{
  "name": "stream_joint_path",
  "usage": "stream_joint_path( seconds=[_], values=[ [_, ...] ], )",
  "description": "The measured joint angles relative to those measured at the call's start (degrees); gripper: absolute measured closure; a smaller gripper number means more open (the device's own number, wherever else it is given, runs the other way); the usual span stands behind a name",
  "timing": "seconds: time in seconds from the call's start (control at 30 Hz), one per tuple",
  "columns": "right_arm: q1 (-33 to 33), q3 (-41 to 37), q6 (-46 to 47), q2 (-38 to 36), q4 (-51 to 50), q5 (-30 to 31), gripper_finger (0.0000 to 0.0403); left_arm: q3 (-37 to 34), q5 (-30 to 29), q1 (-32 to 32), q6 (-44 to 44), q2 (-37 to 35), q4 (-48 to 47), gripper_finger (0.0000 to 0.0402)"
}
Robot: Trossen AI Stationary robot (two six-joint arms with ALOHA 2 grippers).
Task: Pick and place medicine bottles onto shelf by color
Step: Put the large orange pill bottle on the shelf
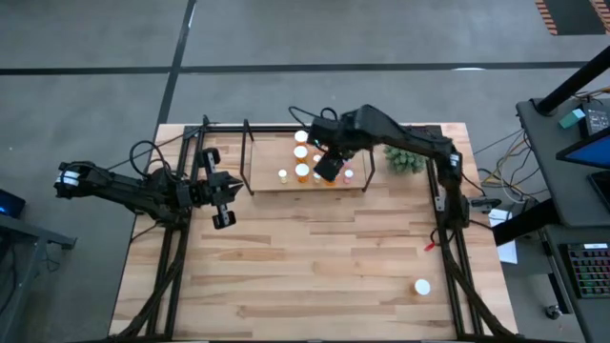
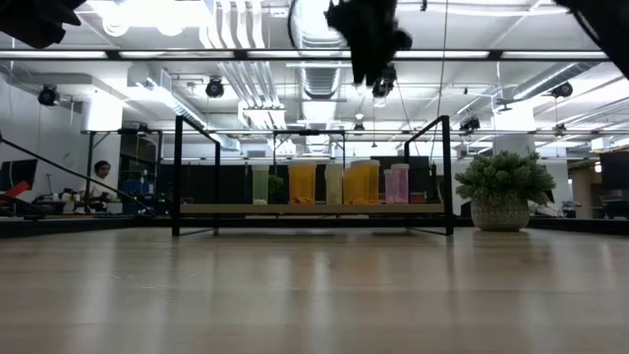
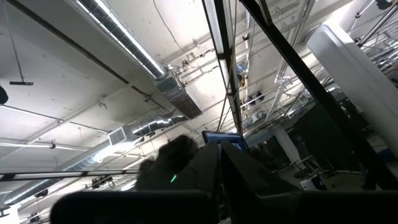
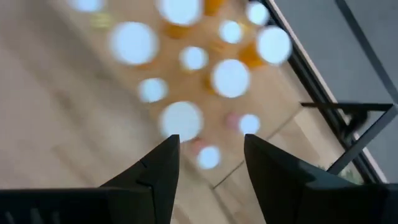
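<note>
Several medicine bottles (image 2: 334, 184) with white caps stand on the light-wood shelf (image 1: 286, 187) at the far middle of the table: orange ones (image 2: 302, 183), pale ones (image 2: 260, 184) and pink ones (image 2: 396, 184). My right gripper (image 4: 211, 146) hangs open and empty above the shelf's right part (image 1: 327, 170), well over the caps (image 4: 181, 119), fingers pointing down. One more bottle (image 1: 422, 286) rests on the table near the right front. My left gripper (image 1: 229, 195) waits left of the shelf.
A green spiky plant in a pot (image 1: 405, 159) stands right of the shelf. The shelf's black uprights (image 2: 444, 175) rise at its corners. A small red thing (image 1: 431, 246) lies near the right arm's frame. Bare tabletop (image 1: 315, 267) spreads in front of the shelf.
</note>
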Motion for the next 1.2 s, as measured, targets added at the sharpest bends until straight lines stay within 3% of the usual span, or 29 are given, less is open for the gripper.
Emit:
stream_joint_path(
  seconds=[0.4,0.57,0.77,0.97,1.2],
  values=[
    [22.16,0.38,12.93,-7.81,1.21,-0.78,0.0232,0.00,-1.70,0.00,-0.44,0.02,-0.43,0.0400],
    [29.19,-0.44,24.29,-9.42,0.92,-6.07,0.0231,0.00,-1.75,-0.04,-4.41,0.02,-0.39,0.0400],
    [35.42,-1.85,41.02,-9.54,-0.83,-7.60,0.0229,-0.01,-1.77,-0.02,-6.57,0.14,-0.42,0.0400],
    [41.38,-5.43,53.79,-9.54,-0.70,-8.00,0.0198,-0.16,-1.68,-0.09,-9.53,0.68,-1.79,0.0400],
    [48.61,-14.19,63.77,-9.58,1.07,-15.03,0.0156,-0.48,-1.54,-0.57,-9.68,0.68,-2.99,0.0400]
  ],
)
